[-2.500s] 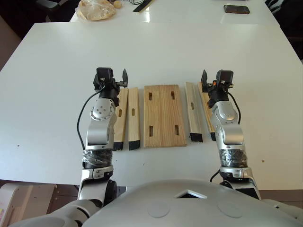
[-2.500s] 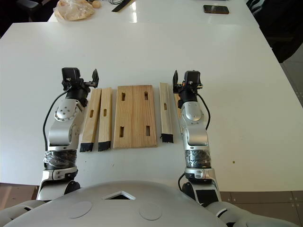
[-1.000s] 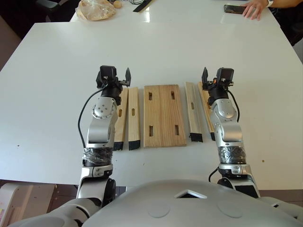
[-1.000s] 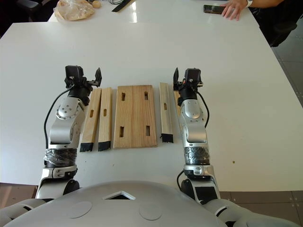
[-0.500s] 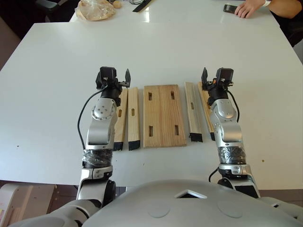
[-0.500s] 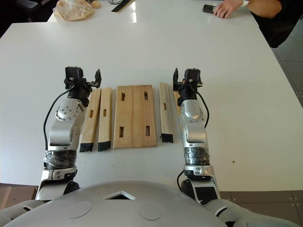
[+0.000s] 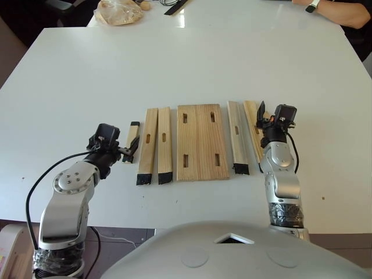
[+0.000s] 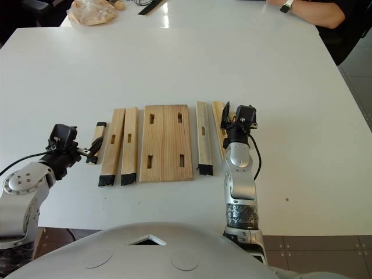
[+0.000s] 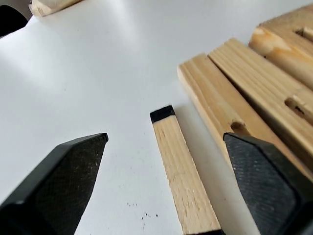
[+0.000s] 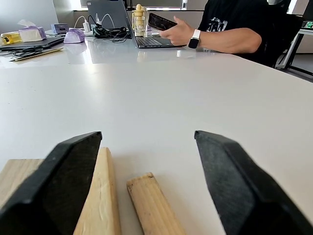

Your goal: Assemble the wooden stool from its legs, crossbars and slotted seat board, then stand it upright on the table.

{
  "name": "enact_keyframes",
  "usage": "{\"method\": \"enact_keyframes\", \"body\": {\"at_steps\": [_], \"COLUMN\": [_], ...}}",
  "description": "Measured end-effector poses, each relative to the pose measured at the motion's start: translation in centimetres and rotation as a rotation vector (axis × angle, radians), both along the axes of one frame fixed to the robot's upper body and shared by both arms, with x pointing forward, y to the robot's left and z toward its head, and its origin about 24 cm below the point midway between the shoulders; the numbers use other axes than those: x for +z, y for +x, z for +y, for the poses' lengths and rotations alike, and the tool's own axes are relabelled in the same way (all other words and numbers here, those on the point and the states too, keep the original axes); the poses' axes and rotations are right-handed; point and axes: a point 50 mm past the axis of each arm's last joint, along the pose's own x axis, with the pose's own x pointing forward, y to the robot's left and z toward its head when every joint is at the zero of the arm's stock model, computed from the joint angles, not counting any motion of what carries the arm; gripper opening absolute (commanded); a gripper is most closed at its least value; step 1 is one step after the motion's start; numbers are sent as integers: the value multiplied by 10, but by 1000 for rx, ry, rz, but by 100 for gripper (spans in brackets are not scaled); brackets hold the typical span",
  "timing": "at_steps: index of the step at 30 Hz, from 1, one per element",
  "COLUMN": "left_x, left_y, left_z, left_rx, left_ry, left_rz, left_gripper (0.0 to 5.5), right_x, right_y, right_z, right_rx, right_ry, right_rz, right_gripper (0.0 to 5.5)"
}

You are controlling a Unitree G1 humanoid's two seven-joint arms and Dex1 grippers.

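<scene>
The slotted seat board (image 7: 201,142) lies flat mid-table. Left of it lie two slotted legs (image 7: 148,145) (image 7: 164,144) with black near ends, then a short crossbar (image 7: 132,141). Two more legs (image 7: 236,136) (image 7: 252,127) lie to the board's right. My left gripper (image 7: 129,152) is open low over the table, its fingers (image 9: 63,176) either side of the short crossbar (image 9: 183,181). My right gripper (image 7: 263,114) is open above the far end of the rightmost leg (image 10: 102,196). A narrower wooden piece (image 10: 151,205) lies beside that leg.
The white table (image 7: 232,64) stretches bare beyond the parts. A clear bag of food (image 7: 118,11) and a black cable (image 7: 174,6) lie at the far left edge. A laptop (image 10: 146,41) and small items sit on the far table.
My left arm has drawn back and out to the left, off the two legs, uncovering the short crossbar. My right arm has pulled back a little towards me. The wooden parts have not moved.
</scene>
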Motion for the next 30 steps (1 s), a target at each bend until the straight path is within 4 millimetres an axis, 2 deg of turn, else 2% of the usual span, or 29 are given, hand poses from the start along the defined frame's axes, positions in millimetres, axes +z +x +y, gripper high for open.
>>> {"method": "enact_keyframes", "body": {"at_steps": [2, 7, 17, 25, 30], "left_x": [-2, -4, -25, -32, -33], "left_y": [-1, -3, -16, -18, -14], "left_z": [0, 3, 6, 14, 17], "left_rx": [1, 17, 38, 170, 148], "left_ry": [-21, -37, -58, -170, -163], "left_rz": [20, 49, 192, 204, 204], "left_gripper": [351, 351, 351, 221, 153], "right_x": [1, 3, 2, -3, 11], "right_y": [0, 0, -1, 1, 14], "right_z": [-1, -3, -2, 0, -1], "right_rx": [-6, -18, -11, 17, 26], "right_ry": [-1, -2, -2, -3, -9], "right_rz": [-6, -10, -7, 15, -39], "right_gripper": [350, 350, 350, 350, 350]}}
